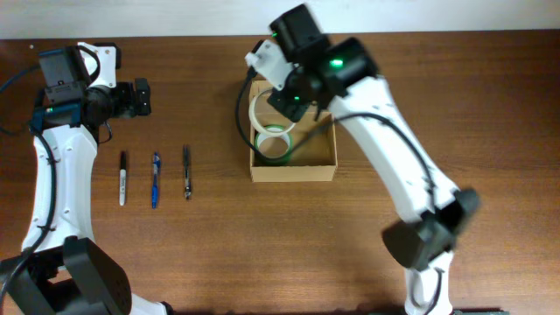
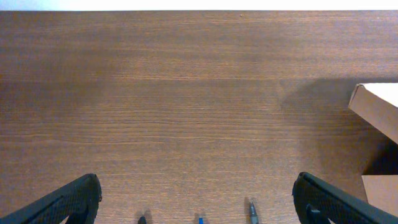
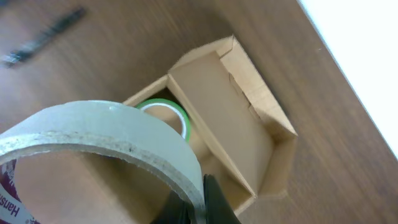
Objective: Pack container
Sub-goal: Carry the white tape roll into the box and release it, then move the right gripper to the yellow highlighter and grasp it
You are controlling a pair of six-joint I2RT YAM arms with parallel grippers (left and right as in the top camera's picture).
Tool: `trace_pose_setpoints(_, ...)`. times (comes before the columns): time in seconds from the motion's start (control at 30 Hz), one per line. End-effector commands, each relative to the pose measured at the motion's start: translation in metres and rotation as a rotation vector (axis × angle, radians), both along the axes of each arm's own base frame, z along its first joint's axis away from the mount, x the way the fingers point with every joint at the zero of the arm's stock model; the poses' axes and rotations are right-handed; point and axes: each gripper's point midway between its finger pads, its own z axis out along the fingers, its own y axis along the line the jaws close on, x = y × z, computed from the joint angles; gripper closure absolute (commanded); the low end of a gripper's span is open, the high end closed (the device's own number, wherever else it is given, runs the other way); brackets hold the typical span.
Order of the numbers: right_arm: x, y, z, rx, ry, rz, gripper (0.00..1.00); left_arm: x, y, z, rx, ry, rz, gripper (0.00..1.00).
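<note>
Container (image 1: 293,171) of tan-brown cardboard, rectangular, sits open on the wooden worktop (image 1: 437,70) with a green-edged tape roll (image 1: 274,144) inside. The right tool (image 1: 284,105) grips a pale tape roll (image 3: 106,134) above it. The left tool (image 1: 142,98) is spread wide and empty.

Whole bench (image 1: 490,105) is seen straight down from overhead. Left wrist view is aimed low across the wood, right wrist view close above the container (image 3: 242,130), shared by all three.

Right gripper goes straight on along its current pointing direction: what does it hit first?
The right gripper, shut on a beige tape roll, points down into the open cardboard box. Its roll would likely meet the green tape roll inside first, or the box floor beside it; depth is unclear.
</note>
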Motion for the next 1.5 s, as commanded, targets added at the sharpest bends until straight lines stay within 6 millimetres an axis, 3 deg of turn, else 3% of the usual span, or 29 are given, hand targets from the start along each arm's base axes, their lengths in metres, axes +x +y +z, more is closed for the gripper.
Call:
trace_pose_setpoints(0.0, 0.016, -0.01, -0.047, -0.104, 0.045, 0.002, 0.96, 0.004, 0.0, 0.005, 0.004, -0.013, -0.018, 0.01)
trace_pose_setpoints(0.13, 0.019, -0.013, -0.088, -0.131, 0.139, -0.001, 0.96, 0.004, 0.0, 0.005, 0.004, -0.013, -0.018, 0.01)
trace_pose_setpoints(0.3, 0.012, -0.009, -0.117, -0.109, 0.235, 0.014, 0.96, 0.004, 0.0, 0.005, 0.004, -0.013, -0.018, 0.01)
trace_pose_setpoints(0.7, 0.008, 0.001, -0.153, -0.082, 0.321, 0.01, 0.96, 0.004, 0.0, 0.005, 0.004, -0.013, -0.018, 0.01)
trace_pose_setpoints(0.83, 0.008, 0.001, -0.156, -0.082, 0.325, 0.005, 0.96, 0.004, 0.0, 0.005, 0.004, -0.013, -0.018, 0.01)
trace_pose_setpoints(0.9, 0.009, 0.001, -0.156, -0.081, 0.323, 0.004, 0.78, 0.004, 0.0, 0.005, 0.004, -0.013, -0.018, 0.01)
trace_pose_setpoints(1.0, 0.007, 0.0, -0.151, -0.075, 0.33, -0.023, 0.7, 0.004, 0.0, 0.005, 0.004, -0.013, -0.018, 0.01)
trace_pose_setpoints(1.1, 0.004, -0.001, -0.13, -0.06, 0.307, -0.023, 0.63, 0.004, 0.0, 0.005, 0.004, -0.013, -0.018, 0.01)
trace_pose_setpoints(1.2, 0.005, -0.002, -0.087, -0.014, 0.232, -0.04, 0.54, 0.004, 0.0, 0.005, 0.004, -0.013, -0.018, 0.01)
trace_pose_setpoints(1.33, 0.001, -0.016, -0.01, 0.067, 0.098, -0.091, 0.44, 0.004, 0.0, 0.005, 0.004, -0.013, -0.018, 0.01)
trace_pose_setpoints(1.47, -0.006, -0.057, 0.073, 0.17, -0.052, -0.189, 0.39, 0.004, 0.0, 0.005, 0.004, -0.013, -0.018, 0.01)
